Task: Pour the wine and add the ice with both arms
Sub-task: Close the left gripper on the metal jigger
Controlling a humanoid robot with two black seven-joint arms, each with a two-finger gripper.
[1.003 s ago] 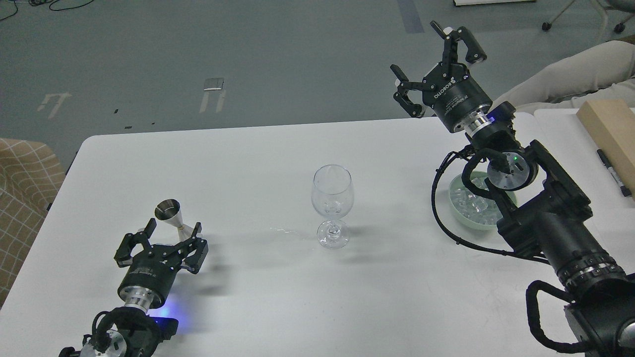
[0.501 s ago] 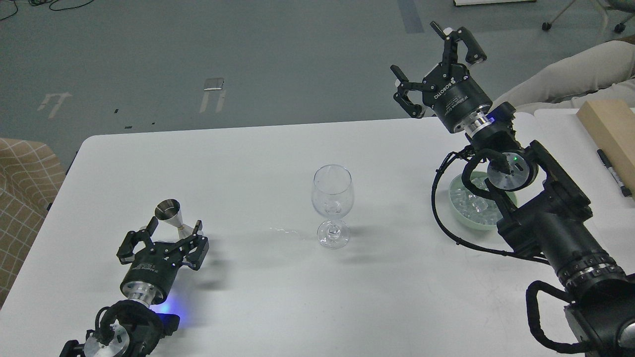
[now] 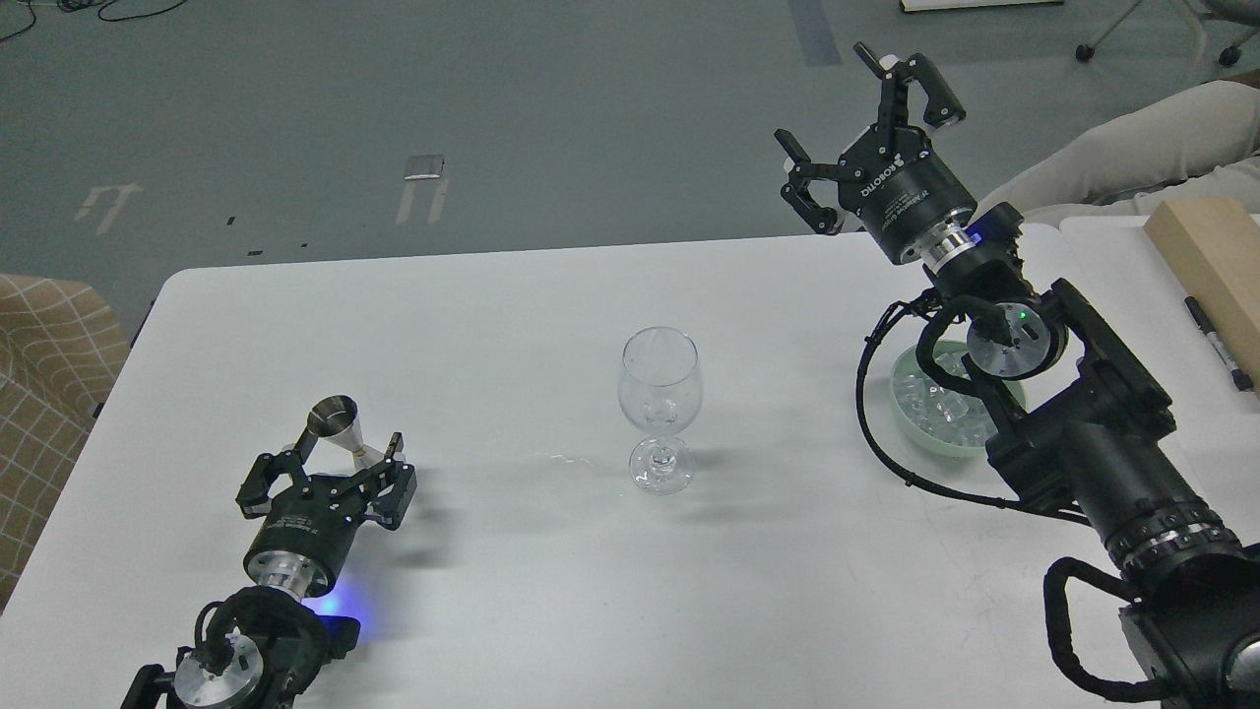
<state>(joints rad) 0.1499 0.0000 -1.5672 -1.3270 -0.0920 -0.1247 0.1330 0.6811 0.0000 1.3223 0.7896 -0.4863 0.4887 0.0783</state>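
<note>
A clear stemmed wine glass (image 3: 660, 392) stands upright mid-table and looks empty. A small steel jigger (image 3: 334, 421) stands at the left. My left gripper (image 3: 345, 455) is low on the table, open, with its fingers on either side of the jigger's base. A pale green bowl (image 3: 904, 396) holding the ice (image 3: 945, 406) sits at the right, partly hidden behind my right arm. My right gripper (image 3: 866, 110) is raised high above the table's far edge, open and empty, well above and behind the bowl.
The white table (image 3: 492, 315) has a small wet streak (image 3: 566, 458) left of the glass foot. A wooden block (image 3: 1211, 258) and a black marker (image 3: 1217, 341) lie at the right edge. A checked seat (image 3: 49, 364) stands at the left, and a person's beige sleeve (image 3: 1112, 148) is far right.
My left gripper has crept slightly forward around the jigger and its wrist has shifted a little. The right arm, glass and bowl have not moved.
</note>
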